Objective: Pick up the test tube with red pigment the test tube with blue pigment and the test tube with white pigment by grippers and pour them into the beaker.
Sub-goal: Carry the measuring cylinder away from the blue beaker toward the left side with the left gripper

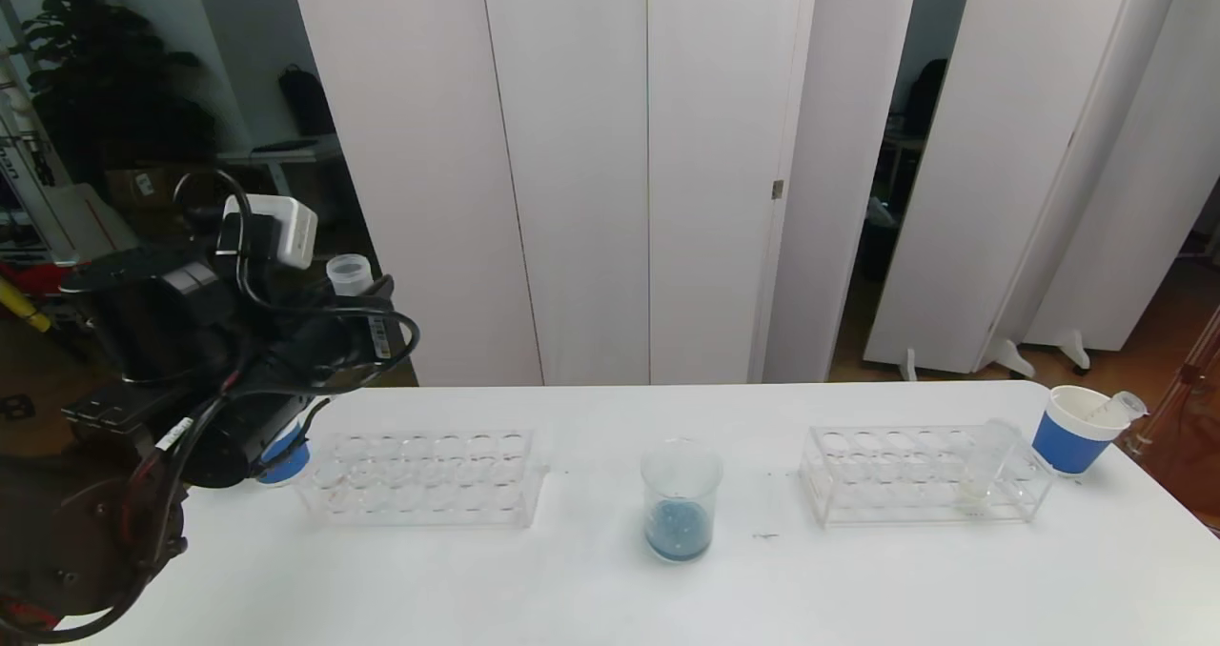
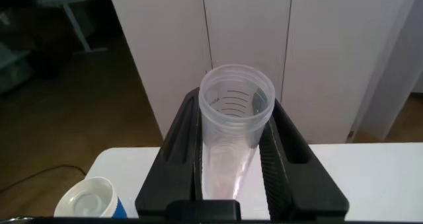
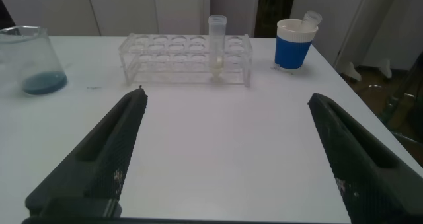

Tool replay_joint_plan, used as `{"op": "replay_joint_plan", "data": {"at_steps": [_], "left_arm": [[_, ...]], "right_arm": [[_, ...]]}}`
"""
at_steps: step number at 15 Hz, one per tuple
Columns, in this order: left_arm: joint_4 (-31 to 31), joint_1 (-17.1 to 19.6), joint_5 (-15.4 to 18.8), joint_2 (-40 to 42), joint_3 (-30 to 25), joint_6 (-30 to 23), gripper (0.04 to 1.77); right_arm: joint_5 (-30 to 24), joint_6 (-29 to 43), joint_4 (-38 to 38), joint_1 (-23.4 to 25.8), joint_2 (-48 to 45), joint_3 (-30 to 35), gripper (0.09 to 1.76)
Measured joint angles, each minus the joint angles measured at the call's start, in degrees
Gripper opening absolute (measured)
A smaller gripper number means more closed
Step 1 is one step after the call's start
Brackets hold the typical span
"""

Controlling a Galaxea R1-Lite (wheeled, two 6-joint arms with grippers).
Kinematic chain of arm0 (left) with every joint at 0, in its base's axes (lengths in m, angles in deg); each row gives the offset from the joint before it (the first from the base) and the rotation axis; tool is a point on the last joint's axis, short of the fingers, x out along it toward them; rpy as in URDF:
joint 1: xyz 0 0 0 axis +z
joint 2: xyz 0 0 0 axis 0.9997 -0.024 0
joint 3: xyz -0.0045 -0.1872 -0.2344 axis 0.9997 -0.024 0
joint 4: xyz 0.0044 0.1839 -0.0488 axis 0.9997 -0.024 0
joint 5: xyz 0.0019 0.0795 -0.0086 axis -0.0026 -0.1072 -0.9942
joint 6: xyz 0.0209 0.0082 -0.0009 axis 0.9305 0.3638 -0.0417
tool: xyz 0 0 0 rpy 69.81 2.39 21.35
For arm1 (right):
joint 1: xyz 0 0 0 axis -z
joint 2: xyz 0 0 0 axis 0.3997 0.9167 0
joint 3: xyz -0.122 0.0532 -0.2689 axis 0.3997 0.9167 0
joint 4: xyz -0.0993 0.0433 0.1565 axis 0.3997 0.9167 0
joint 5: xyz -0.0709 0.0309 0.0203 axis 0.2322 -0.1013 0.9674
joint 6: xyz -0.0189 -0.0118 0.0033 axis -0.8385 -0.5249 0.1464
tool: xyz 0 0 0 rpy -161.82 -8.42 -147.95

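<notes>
one clear tube [image 2: 232,128] (ribbed), cylindrical glass beaker [image 1: 680,513]

The beaker [image 1: 680,513] sits mid-frame on the tabletop [image 1: 610,589], a rack [image 1: 424,477] to its left, another rack [image 1: 925,474] and a cup [image 1: 1075,430] to its right.

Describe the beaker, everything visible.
The beaker is a clear cylinder that looks like glass or plastic, with a flared rim and faint markings on its wall. It stands upright on the white table, between the two clear tube racks and a little nearer the robot than they are. A shallow layer of blue pigment lies at its bottom; no red or white shows in it. Nothing touches it but the table, and both grippers are away from it.
</notes>
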Motion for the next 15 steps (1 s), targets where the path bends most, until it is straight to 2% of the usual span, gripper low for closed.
{"op": "replay_joint_plan", "data": {"at_steps": [4,9,11,15], "left_arm": [[4.00,8.92,0.78,-0.38,0.71,0.34,0.58],[11.26,19.61,6.01,-4.32,2.91,1.49,0.58],[15.29,22.55,6.31,-6.67,3.02,2.51,0.58],[16.26,26.47,8.17,-11.33,2.26,2.71,0.58]], "right_arm": [[-0.01,0.00,0.00,0.02,0.00,0.00,1.75],[0.00,0.00,0.00,0.04,0.00,0.00,1.75],[0.00,-0.02,0.00,0.02,0.00,0.00,1.75],[-0.01,0.00,-0.02,0.00,0.00,0.00,1.75]]}}
